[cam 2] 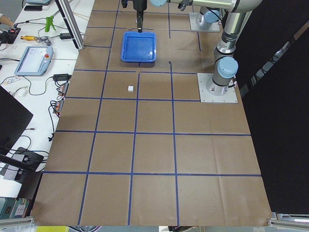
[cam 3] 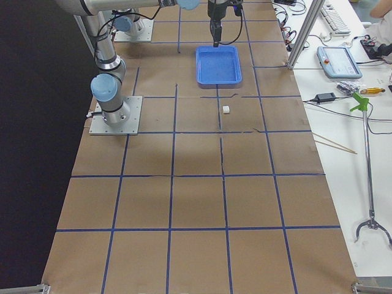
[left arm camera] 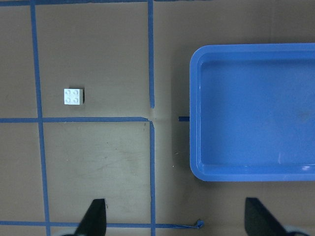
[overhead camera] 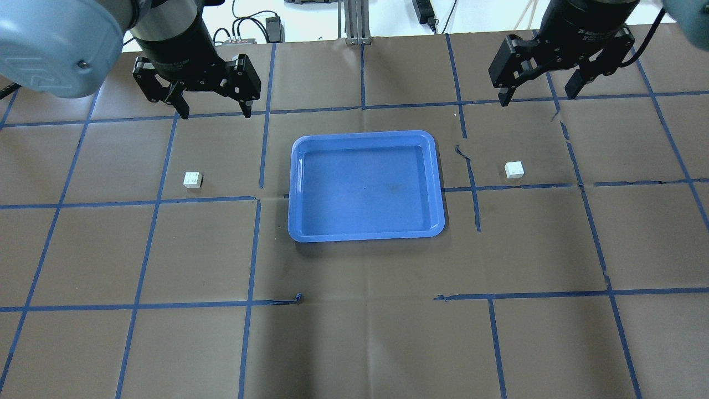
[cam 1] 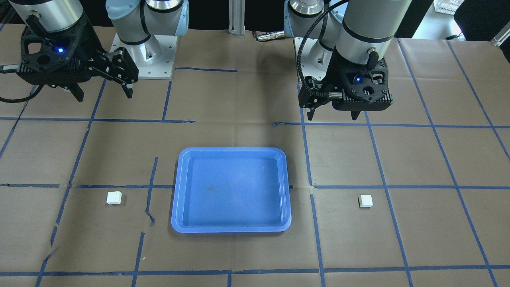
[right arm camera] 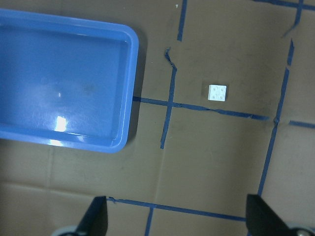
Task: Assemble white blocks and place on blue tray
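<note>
The blue tray [overhead camera: 365,134] lies empty at the table's middle. One white block [overhead camera: 193,179] sits on the table left of it, studs up. The other white block [overhead camera: 514,169] sits right of it. My left gripper [overhead camera: 216,111] hangs open and empty above the table, beyond the left block. My right gripper [overhead camera: 537,98] hangs open and empty beyond the right block. The left wrist view shows the left block [left arm camera: 73,97] and the tray's rim [left arm camera: 193,113]. The right wrist view shows the right block [right arm camera: 218,92] and the tray's rim [right arm camera: 133,88].
Brown paper with a blue tape grid [overhead camera: 255,249] covers the table, torn in places [overhead camera: 471,166]. The arm bases [cam 1: 143,59] stand at the robot's side. A side bench with a pendant [cam 2: 34,60] and tools runs along the far edge.
</note>
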`<act>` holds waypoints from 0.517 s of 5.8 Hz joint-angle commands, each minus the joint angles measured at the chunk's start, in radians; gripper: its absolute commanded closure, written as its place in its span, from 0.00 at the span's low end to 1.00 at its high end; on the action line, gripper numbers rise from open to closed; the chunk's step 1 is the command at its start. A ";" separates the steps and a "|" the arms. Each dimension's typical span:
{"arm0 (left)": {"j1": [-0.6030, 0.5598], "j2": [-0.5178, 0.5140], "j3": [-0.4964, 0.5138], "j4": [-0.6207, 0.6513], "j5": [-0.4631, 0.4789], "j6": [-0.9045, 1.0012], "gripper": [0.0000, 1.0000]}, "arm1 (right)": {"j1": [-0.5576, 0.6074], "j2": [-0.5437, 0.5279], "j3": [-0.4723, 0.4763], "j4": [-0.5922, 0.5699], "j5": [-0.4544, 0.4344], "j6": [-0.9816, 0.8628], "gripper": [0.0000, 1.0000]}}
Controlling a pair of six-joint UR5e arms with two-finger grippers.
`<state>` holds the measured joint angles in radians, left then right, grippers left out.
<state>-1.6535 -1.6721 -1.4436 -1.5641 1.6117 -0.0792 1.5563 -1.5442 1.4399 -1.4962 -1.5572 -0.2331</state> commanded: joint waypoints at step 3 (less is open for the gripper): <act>0.150 0.000 -0.026 -0.005 -0.009 0.137 0.01 | -0.034 0.010 0.008 -0.061 -0.011 -0.913 0.00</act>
<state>-1.5484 -1.6690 -1.4609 -1.5668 1.6042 0.0138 1.5366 -1.5412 1.4449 -1.5325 -1.5676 -0.8731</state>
